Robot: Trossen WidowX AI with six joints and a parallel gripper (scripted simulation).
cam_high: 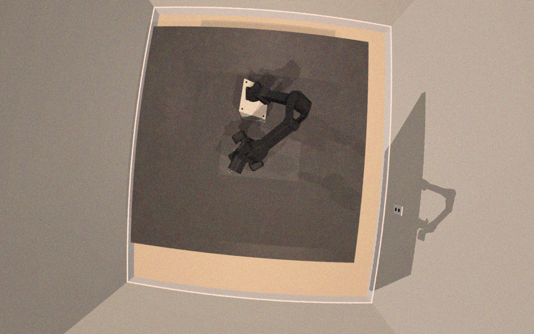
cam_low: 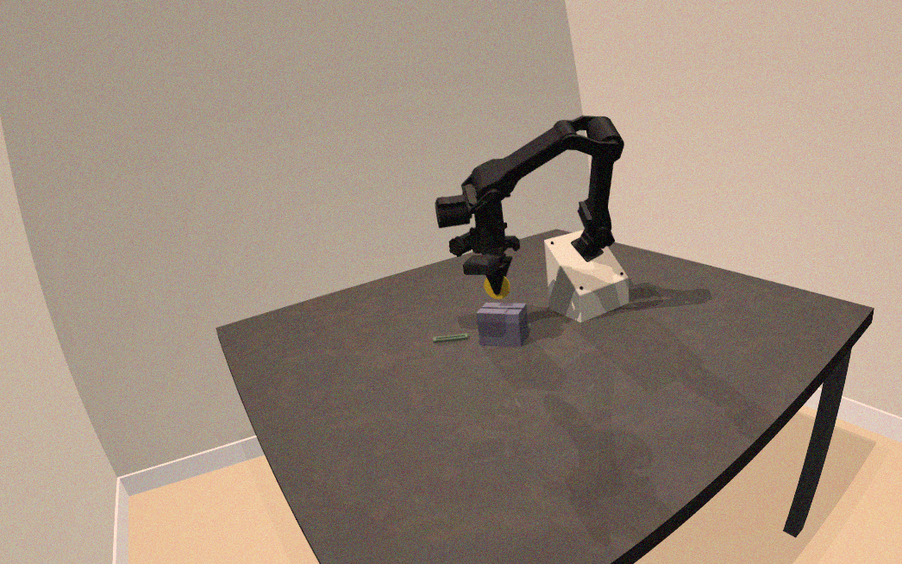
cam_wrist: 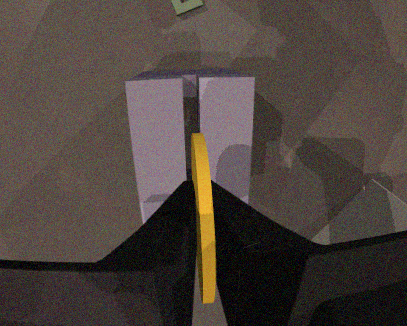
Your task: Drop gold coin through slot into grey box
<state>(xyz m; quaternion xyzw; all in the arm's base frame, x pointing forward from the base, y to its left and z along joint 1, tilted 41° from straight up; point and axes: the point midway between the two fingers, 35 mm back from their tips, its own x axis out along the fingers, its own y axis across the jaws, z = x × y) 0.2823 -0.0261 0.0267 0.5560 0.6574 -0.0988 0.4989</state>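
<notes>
The coin (cam_wrist: 203,226) is a thin, stiff gold disc, and it looks light and hard with smooth flat faces, so it is likely to slip or pivot if pinched off-centre; the sound place to hold it is across its 2 flat faces, up near the top edge, leaving the lower half free to enter a gap. That is how it is held now: the tool (cam_wrist: 203,259) is closed nearly to its narrowest with the coin clamped edge-on between the 2 dark fingers, its lower rim sticking out below the fingertips. In the wrist view the coin's edge lies almost in line with the dark slot (cam_wrist: 191,102) that splits the lid of the grey box (cam_wrist: 158,146), with perhaps a slight angle between them. From the exterior view the coin (cam_low: 496,285) hangs above the box (cam_low: 502,323), apart from the lid and not yet in the slot. The green holder (cam_low: 450,337) lies just beside the box on the desk (cam_low: 580,420), with nothing standing in it. The arm (cam_low: 546,150) rises from its pale base (cam_low: 584,287), bends sharply at a high elbow and reaches forward and down, the wrist pointing the tool nearly straight down over the box. My judgement is that the remaining work is a fine squaring of coin to slot, a short descent and a release; any tilt would probably catch the rim on the lid.
</notes>
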